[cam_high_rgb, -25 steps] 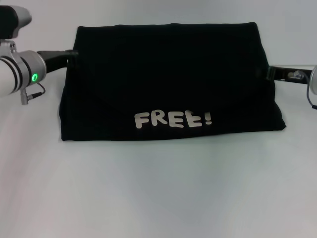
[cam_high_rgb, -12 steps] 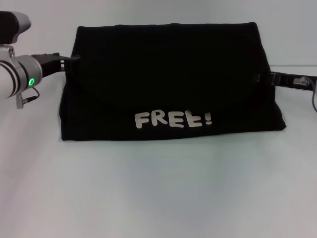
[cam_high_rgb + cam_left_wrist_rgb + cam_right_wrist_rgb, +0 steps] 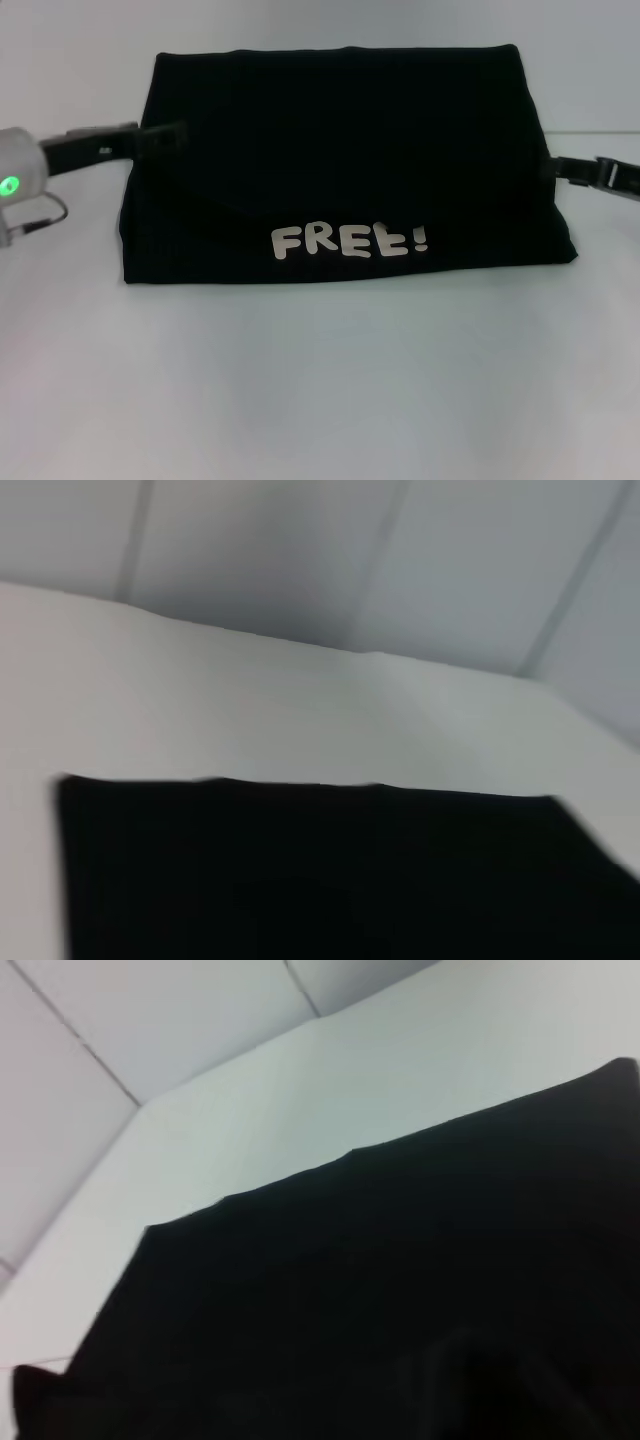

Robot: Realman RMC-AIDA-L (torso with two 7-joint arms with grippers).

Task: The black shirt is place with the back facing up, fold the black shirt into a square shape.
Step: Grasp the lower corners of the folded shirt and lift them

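A black shirt lies folded into a wide rectangle on a white table, directly between the two grippers. The left gripper sits at the shirt's left edge, its tip either against or over the fabric. The right gripper sits at the right edge, either touching the cloth or apart from it. The right fingers are open; whether the left pair is open cannot be told. Neither is holding cloth.

The shirt's long axis runs side to side, from one gripper to the other. White "FREE!" lettering reads upright along the near edge.

To reach a square, the remaining step is probably a fold across the long axis. Doing it well means gripping all layers at one short edge and carrying them over evenly.
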